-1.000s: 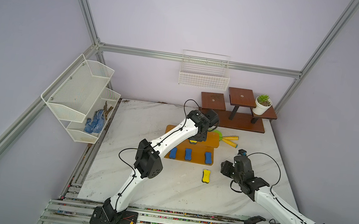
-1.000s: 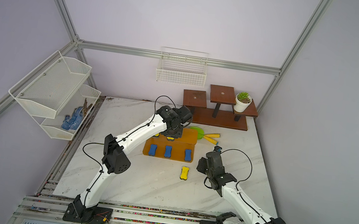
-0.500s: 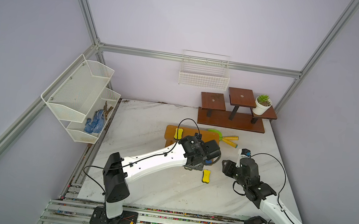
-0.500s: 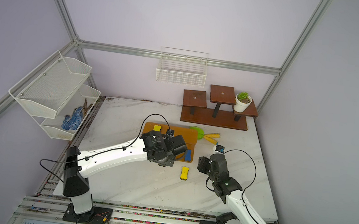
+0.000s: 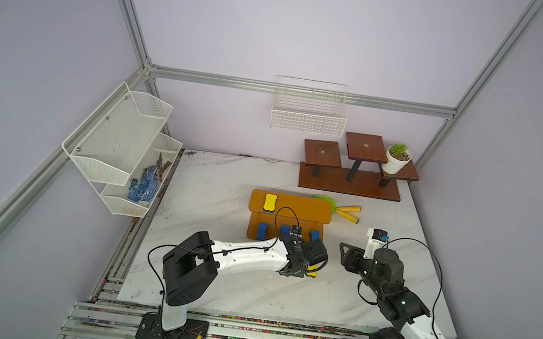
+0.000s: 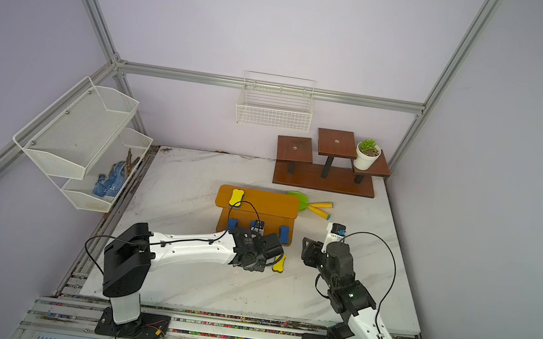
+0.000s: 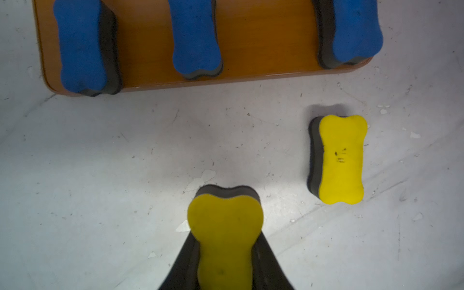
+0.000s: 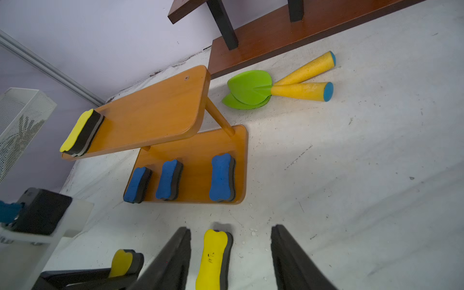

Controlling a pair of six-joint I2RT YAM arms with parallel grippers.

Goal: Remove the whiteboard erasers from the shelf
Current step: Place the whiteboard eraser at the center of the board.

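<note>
Gripping a yellow eraser (image 7: 224,233) tight between both jaws, your left gripper (image 7: 226,263) hangs low over the marble table (image 5: 225,178), just in front of the shelf (image 5: 308,207). Your right gripper (image 8: 229,261) sits with its jaws parted and nothing between the pads; through that gap in the right wrist view you see a second yellow eraser (image 8: 212,258) lying flat on the table.

Here's the risk. That loose eraser rests just beside the one you're carrying, so if you set down without shifting clear, you could land on it or knock it away. The foam looks soft, and a release from any height may let it bounce or tip onto its edge. Your two grippers are also near each other over the same patch, so a careless swing could clip one against the other. The three blue erasers (image 7: 193,40) on the lower step sit right at its front edge; a low pass over them might drag one off uncontrolled.

Four remain on the shelf: those three, plus a yellow eraser on the upper step (image 5: 269,202).

Around you, the marble is scuffed and speckled. A green and yellow tool (image 5: 336,209) lies beside the shelf, a dark brown stand (image 5: 350,185) with a potted plant (image 5: 397,158) sits behind, and white mesh racks (image 5: 122,142) hang on the walls.
</note>
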